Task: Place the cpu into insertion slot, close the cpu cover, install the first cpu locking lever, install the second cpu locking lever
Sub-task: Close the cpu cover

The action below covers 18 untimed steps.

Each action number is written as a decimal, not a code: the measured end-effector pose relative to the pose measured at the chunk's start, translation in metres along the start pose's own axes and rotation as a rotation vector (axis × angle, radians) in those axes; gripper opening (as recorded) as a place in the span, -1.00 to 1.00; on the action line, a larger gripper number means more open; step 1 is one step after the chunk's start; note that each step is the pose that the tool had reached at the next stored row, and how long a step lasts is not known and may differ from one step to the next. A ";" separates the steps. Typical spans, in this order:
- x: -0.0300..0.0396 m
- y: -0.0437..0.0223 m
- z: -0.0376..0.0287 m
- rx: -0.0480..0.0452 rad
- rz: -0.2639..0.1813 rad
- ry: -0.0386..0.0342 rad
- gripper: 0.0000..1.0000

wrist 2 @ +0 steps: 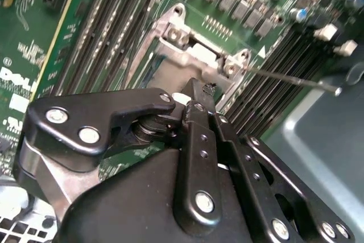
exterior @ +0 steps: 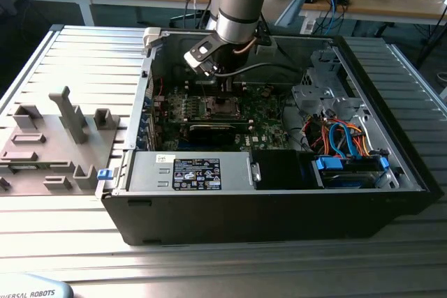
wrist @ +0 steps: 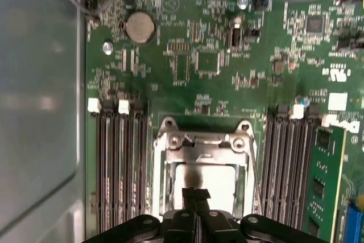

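At the centre of the exterior view, inside the open black computer case point(exterior: 279, 207), the black two-finger gripper point(wrist: 196, 193) hangs with its tips pressed together, pinching nothing, over the flat silver-grey square cpu point(wrist: 206, 179). The chip lies in the silver-rimmed insertion slot point(exterior: 218, 106), and the thin silver metal cpu cover point(wrist: 202, 143) appears lowered around it. The thin wire locking lever point(wrist 2: 296, 78) stands free, so I judge a slow, straight press best. Long black memory slots point(wrist: 116, 163) crowd both sides, which leaves open room mainly overhead.
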<state>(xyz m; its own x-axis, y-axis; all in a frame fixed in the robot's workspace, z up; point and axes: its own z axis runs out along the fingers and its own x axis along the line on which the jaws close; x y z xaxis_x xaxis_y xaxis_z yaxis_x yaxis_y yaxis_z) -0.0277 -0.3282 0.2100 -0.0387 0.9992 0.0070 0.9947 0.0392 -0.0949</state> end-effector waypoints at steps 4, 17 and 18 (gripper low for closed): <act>-0.0003 -0.0081 0.0037 -0.0001 0.000 0.0002 -0.79; -0.0008 -0.0087 0.0067 0.0000 -0.002 -0.0005 -0.79; -0.0009 -0.0080 0.0066 0.0000 -0.002 -0.0005 -0.79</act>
<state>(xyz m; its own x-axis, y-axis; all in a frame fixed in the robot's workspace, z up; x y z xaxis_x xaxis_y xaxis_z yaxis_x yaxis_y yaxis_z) -0.0363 -0.3293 0.2042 -0.0409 0.9991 0.0067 0.9946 0.0414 -0.0949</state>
